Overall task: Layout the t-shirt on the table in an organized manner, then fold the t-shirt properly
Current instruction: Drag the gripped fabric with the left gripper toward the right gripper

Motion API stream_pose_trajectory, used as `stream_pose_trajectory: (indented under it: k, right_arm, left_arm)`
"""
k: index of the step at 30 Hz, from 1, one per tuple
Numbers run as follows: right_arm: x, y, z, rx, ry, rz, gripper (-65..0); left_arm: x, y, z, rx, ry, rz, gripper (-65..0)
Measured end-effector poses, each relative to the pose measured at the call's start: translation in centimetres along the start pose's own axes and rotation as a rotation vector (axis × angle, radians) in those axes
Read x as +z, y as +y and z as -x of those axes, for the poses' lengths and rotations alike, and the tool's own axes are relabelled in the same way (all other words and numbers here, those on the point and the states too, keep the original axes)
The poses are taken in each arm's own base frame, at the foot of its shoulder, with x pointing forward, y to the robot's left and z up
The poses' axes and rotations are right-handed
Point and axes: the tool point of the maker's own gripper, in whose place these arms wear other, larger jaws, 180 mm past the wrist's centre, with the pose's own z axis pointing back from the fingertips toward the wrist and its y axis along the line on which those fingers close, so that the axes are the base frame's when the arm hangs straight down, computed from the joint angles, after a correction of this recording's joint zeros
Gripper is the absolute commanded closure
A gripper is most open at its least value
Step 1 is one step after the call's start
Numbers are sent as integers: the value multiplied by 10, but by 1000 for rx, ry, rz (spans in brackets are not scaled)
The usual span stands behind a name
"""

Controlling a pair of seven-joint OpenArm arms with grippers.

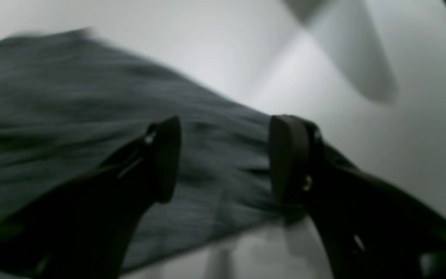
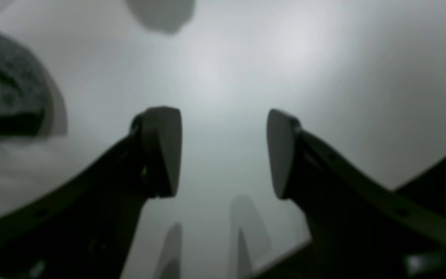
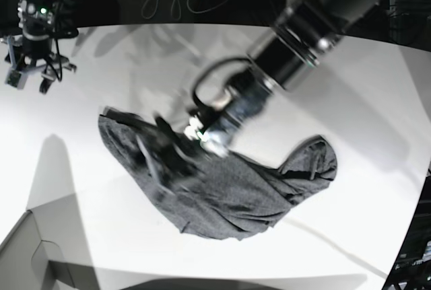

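T-shirt crumpled mid-table; both grippers released, neither holding cloth.

The t-shirt (image 3: 222, 189) lies bunched on the white table (image 3: 363, 122), its long axis running from the far left, where one edge ends in a corner, to the right, where a rounded lobe of cloth rises slightly; the near edge sags toward the viewer. The left gripper (image 3: 165, 152) hangs over the shirt's left half, motion-blurred in the base view; in its wrist view the jaws stand apart with grey knit (image 1: 72, 128) spread below and between them, nothing pinched. The right gripper (image 3: 30, 75) sits at the far left, well apart from the garment, jaws spread over bare tabletop (image 2: 323, 69), only a fold of cloth (image 2: 6, 89) at that view's left edge. A grey box corner (image 3: 27, 256) shows at the near left; contents not visible.
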Motion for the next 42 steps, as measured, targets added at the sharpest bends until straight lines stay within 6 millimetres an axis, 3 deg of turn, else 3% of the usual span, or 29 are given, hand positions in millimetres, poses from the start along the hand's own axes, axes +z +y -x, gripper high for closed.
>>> stream_pose_trajectory:
  k: [1,3,6,8,10,13,16,24,31,36,42]
  right_arm:
    - [0,5,0,-4,2,-13,-357]
    - [0,8,3,-10,11,-21,-357]
    - [0,10,3,5,10,-27,-357]
    - [-1,13,1,5,7,-37,-357]
    - [-1,12,1,7,5,-35,-357]
    - [-1,11,1,12,7,-33,-358]
    - [-2,11,0,11,3,-33,-358]
    - [-1,10,1,12,8,-33,-358]
    - [-1,10,3,13,11,-32,-358]
    - [-1,10,3,14,11,-32,-358]
    - [-1,10,3,13,11,-32,-358]
  left_arm:
    - [0,0,7,2,7,-37,-356]
    - [2,18,18,-29,39,-171,-357]
    - [6,38,4,-64,-8,-289,-357]
    - [6,38,2,-30,-1,-315,-357]
    - [3,37,17,3,56,-321,-357]
    - [6,58,47,42,138,-396,-357]
    - [11,73,58,61,159,-457,-357]
    - [2,62,38,156,35,-409,-357]
    - [-3,90,55,156,29,-464,-357]
    - [-8,91,50,243,-6,-452,-357]
    - [-15,61,55,199,16,-379,-357]
